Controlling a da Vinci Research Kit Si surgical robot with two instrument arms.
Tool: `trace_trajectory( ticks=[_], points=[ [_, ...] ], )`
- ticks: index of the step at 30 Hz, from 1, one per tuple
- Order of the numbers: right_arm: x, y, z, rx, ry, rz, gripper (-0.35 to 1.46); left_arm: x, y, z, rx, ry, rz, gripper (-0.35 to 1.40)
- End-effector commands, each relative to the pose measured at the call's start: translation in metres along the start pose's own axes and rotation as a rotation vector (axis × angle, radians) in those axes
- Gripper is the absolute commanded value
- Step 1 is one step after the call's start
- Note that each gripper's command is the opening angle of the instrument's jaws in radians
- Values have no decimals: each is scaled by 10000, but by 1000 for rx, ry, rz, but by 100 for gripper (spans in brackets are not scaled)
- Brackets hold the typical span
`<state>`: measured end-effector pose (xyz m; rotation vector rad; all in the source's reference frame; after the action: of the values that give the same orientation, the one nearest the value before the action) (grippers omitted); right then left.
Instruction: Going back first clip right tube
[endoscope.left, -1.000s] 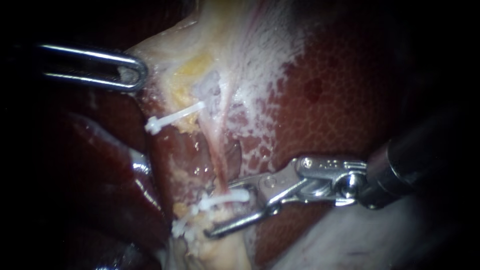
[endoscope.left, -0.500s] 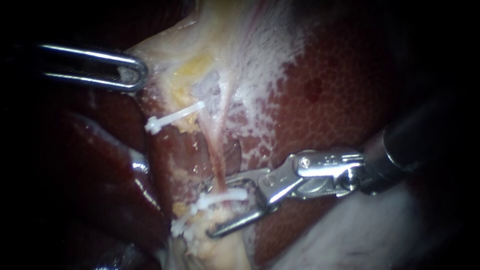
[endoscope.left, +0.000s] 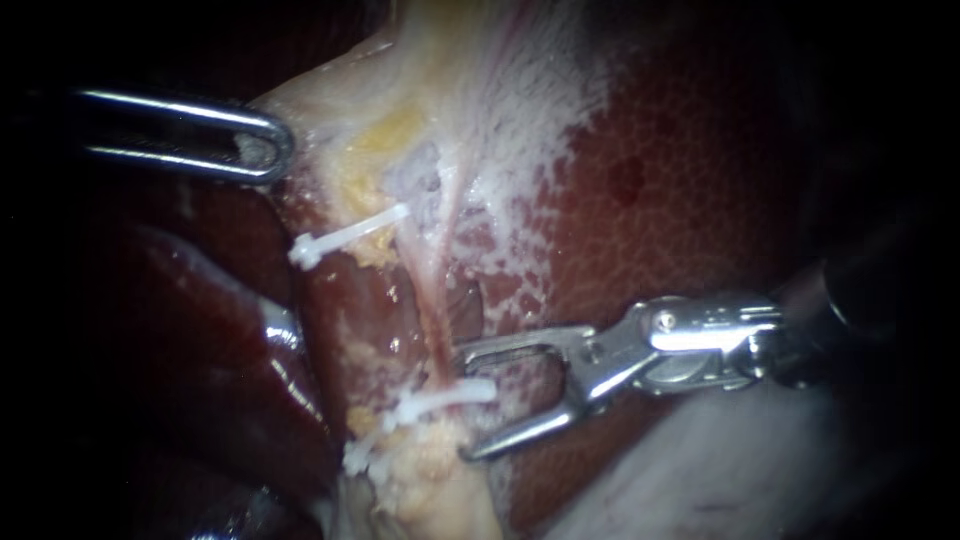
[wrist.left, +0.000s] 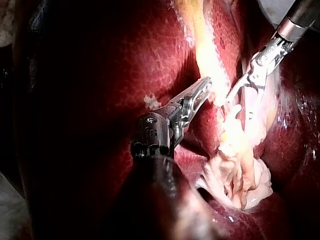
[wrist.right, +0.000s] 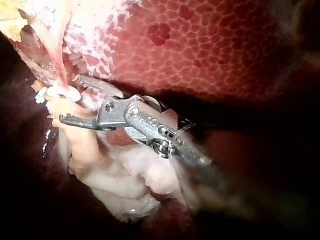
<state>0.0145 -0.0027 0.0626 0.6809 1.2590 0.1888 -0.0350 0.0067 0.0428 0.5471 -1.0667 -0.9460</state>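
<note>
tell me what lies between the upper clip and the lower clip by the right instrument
In the endoscope view, a bare stretch of pink tube runs between the upper clip and the lower clip.

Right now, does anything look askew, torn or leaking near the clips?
Nothing stands out: the lower clip sits squarely across the tube, no tear or leak shows, the right instrument stands open by it, the left instrument grips pale tissue.

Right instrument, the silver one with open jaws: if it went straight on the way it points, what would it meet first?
Probably the white plastic clip nearest it on the pale pink tube, right at the mouth of the right instrument's open jaws; depth is unclear.
</note>
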Motion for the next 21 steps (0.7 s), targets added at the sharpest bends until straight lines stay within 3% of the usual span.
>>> trace_trajectory(
  ticks=[1, 13, 21],
  points=[
    [2, 0, -5, -5, 1, -2, 60, 1, 0, 0, 0, 0, 0, -35],
    [27, -2, -70, -68, 11, -29, 60, 4, 3, 2, 0, 0, 2, -35],
    [43, -1, -93, -74, 14, -24, 60, 11, 12, 7, -1, -1, 7, -35]
  ],
)
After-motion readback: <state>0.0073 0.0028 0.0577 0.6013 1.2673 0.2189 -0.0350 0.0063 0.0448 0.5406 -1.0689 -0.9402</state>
